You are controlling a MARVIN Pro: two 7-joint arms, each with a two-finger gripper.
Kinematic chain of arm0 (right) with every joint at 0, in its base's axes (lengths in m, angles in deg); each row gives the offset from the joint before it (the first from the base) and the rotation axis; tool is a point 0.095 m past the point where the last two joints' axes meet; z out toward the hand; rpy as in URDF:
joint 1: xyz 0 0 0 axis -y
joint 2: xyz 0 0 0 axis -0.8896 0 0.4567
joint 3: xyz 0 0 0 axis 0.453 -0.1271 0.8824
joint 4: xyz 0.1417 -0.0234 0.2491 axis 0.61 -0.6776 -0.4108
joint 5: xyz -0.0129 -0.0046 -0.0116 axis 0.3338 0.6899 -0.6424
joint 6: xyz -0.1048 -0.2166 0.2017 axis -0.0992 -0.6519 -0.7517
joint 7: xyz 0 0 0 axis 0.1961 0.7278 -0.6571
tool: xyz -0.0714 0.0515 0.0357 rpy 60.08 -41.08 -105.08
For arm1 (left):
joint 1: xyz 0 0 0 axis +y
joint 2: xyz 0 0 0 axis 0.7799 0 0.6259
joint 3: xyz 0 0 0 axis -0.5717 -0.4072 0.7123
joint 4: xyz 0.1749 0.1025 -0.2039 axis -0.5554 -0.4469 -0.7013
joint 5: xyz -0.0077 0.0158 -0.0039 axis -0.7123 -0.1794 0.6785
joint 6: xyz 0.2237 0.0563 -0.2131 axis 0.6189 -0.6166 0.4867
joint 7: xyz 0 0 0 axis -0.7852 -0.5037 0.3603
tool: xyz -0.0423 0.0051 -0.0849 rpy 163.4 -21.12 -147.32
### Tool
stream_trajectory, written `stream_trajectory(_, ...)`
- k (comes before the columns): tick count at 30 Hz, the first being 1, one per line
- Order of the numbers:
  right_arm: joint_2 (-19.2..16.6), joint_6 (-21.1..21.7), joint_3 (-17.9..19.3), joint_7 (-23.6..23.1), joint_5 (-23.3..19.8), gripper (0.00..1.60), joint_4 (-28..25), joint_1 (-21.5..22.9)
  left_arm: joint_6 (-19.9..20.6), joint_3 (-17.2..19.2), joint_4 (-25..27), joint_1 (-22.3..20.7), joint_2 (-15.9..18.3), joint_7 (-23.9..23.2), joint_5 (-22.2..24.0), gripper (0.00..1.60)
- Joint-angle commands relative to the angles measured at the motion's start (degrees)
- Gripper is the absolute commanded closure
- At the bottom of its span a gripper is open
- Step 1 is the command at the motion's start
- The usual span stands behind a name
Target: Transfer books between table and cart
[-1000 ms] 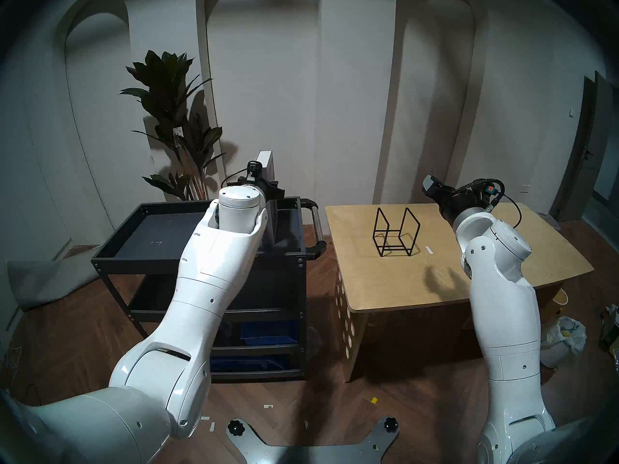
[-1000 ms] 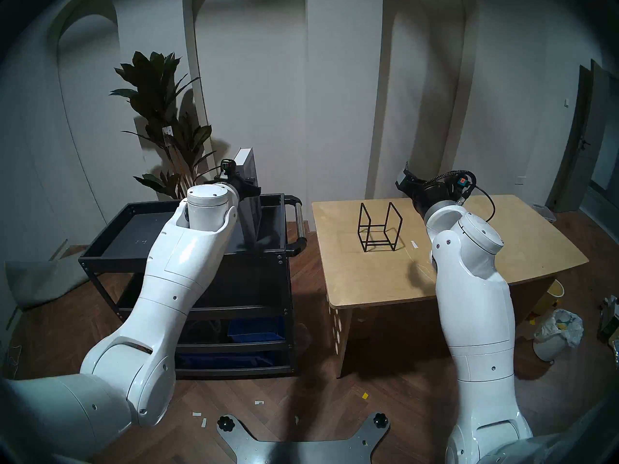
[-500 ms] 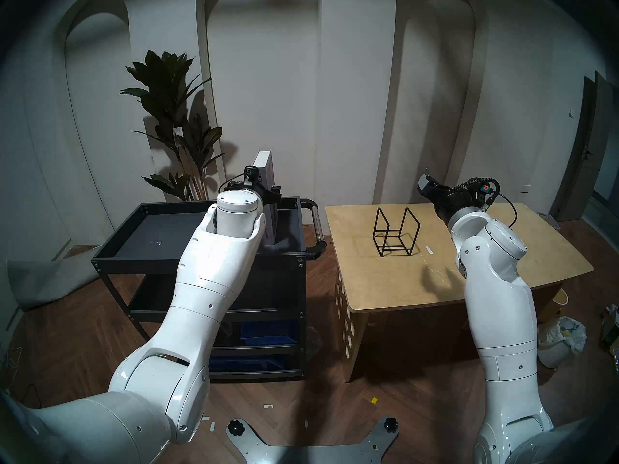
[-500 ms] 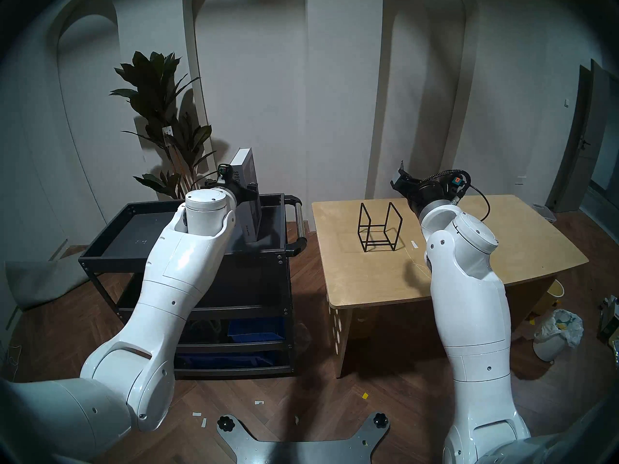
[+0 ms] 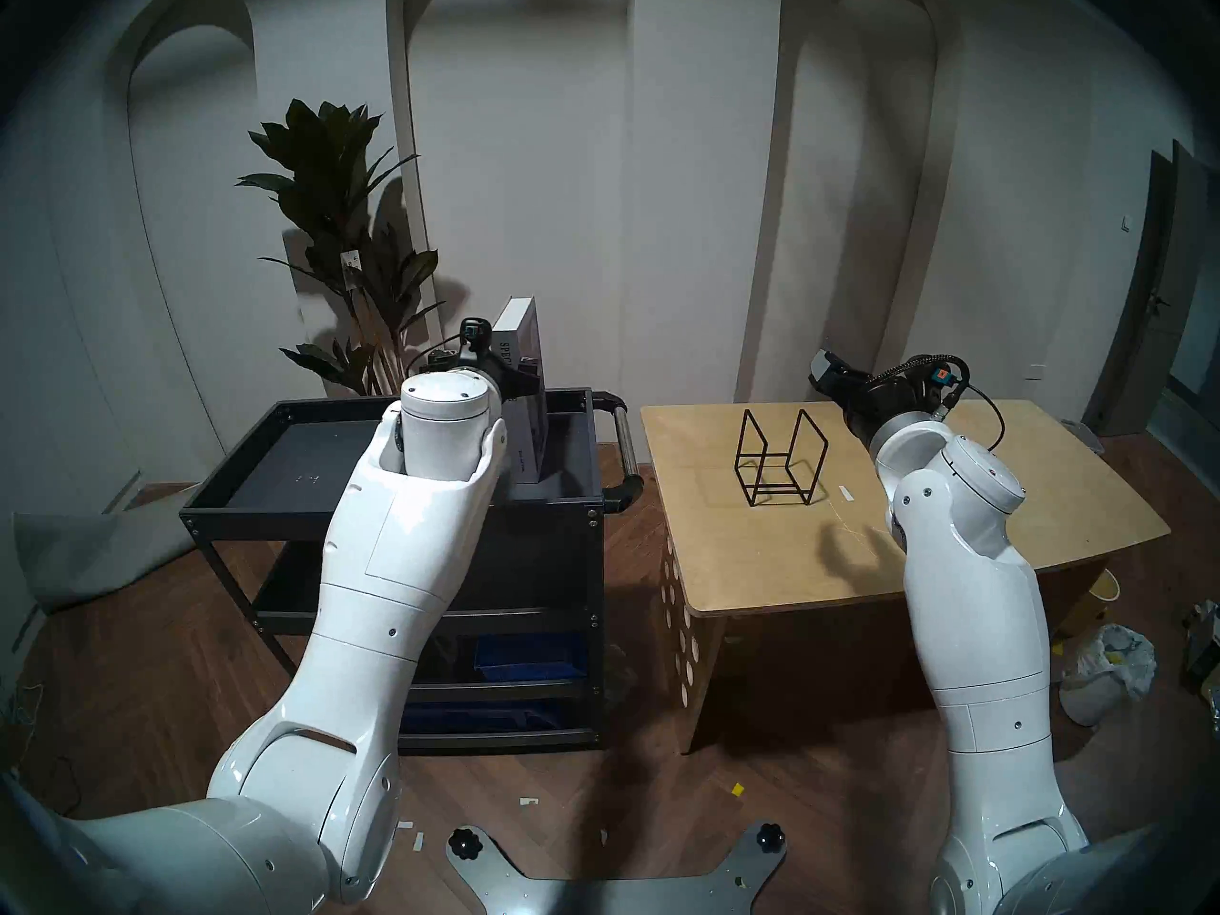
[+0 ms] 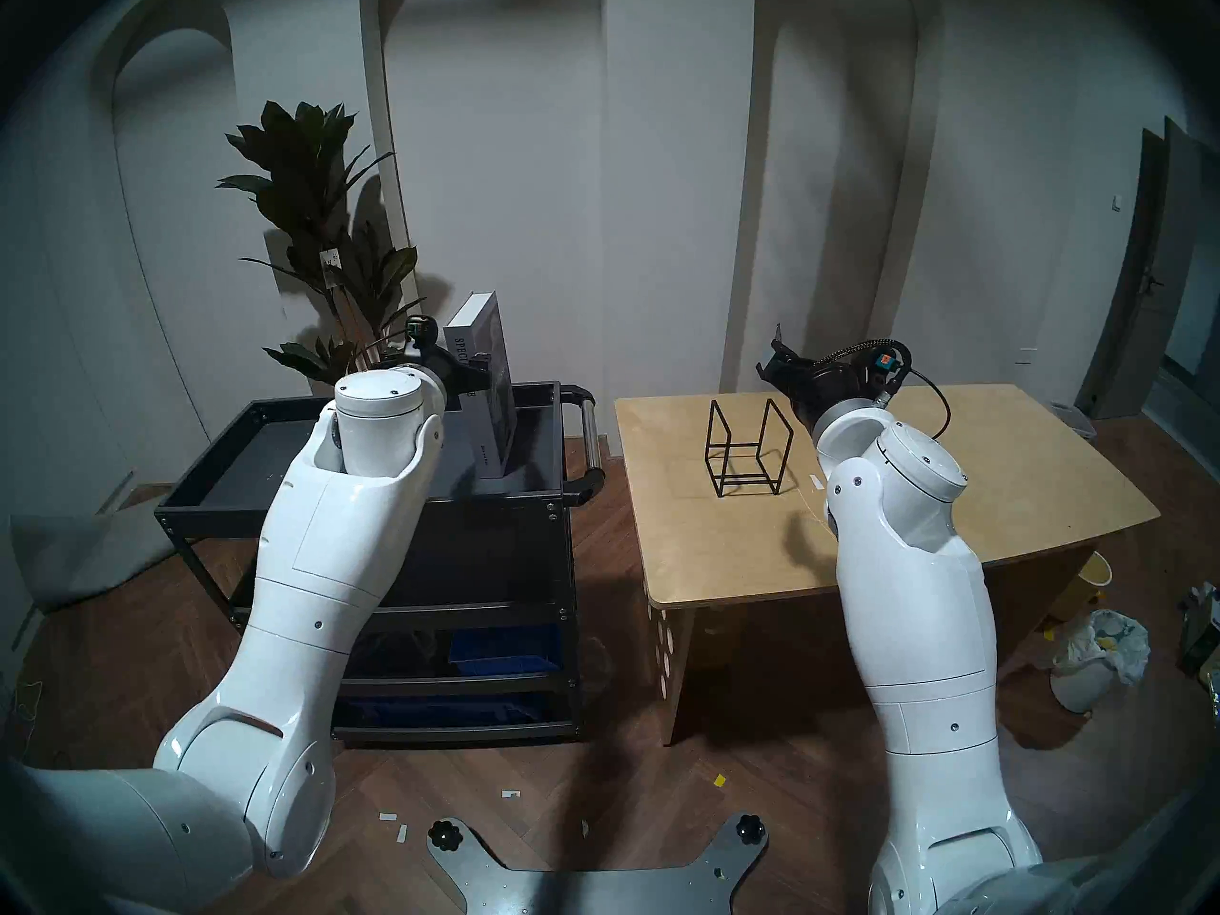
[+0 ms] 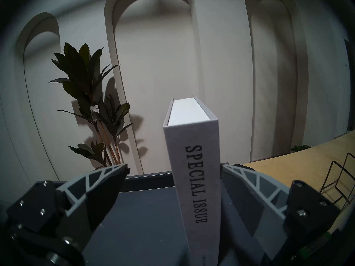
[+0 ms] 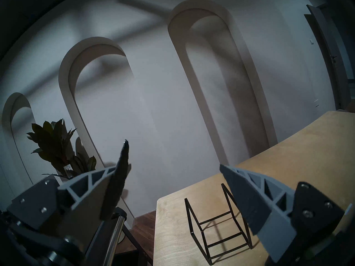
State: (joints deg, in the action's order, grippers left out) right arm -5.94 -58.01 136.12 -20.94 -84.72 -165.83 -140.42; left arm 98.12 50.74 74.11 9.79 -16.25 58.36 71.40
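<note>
On my far left I see the potted plant (image 5: 343, 233) against the arched wall, behind the cart (image 5: 264, 498). The book (image 7: 194, 175) stands upright on the cart's top tray, toward its right end, spine facing me with "SPECIAL ISSUE" running down it and the white page edges on top. My left gripper (image 7: 173, 169) sits level at the spine with its jaws spread wide. The left finger is well clear of the book. The right finger (image 7: 249, 185) lies right along the book's right cover; I think it may be just brushing it, but the wrist view is too dim to be sure. Nothing is clamped; the book stands on its own base.

Next comes the cart's silver-and-black handle (image 5: 624, 445), then the plywood table (image 5: 759, 564) just beside it. On the table stands the black wire rack (image 5: 779, 458), empty, with a small white strip (image 5: 846, 493) near it. My right gripper (image 8: 173, 154) hangs above the table's middle, jaws apart and holding nothing, the rack below and ahead of it. At the far right, on the floor, sits a bin with a white bag (image 5: 1109, 669).
</note>
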Motion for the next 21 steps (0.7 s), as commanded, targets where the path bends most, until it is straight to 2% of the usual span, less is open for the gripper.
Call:
stream_trajectory(1,0.3,-0.6,-0.9,-0.6,0.1,0.00,-0.3,0.6,-1.0,1.6,6.4,3.0,1.6,-0.4,0.5,0.00)
stream_trajectory(7,0.7,-1.8,-2.2,-1.7,0.5,0.00,0.7,0.2,-2.6,2.8,11.2,8.2,3.1,-0.3,0.8,0.00)
stream_trajectory(12,0.7,-2.2,-3.0,-1.9,1.1,0.00,1.3,0.5,-4.3,4.3,15.0,10.5,4.1,-1.9,2.2,0.00)
stream_trajectory(15,0.7,-2.7,-3.4,-2.0,1.6,0.00,1.7,0.7,-4.2,5.6,18.4,13.4,5.2,-3.0,3.1,0.00)
stream_trajectory(17,0.8,-2.8,-3.6,-2.0,1.7,0.00,1.8,0.7,-4.5,6.0,17.8,13.5,5.5,-3.8,3.7,0.00)
stream_trajectory(18,0.8,-3.4,-3.9,-2.3,2.1,0.00,2.2,0.7,-5.2,7.2,19.7,16.1,6.6,-5.9,5.3,0.00)
stream_trajectory(21,1.0,-4.6,-4.2,-2.8,2.3,0.00,2.8,0.7,-6.3,8.1,22.2,19.1,8.1,-7.5,5.8,0.00)
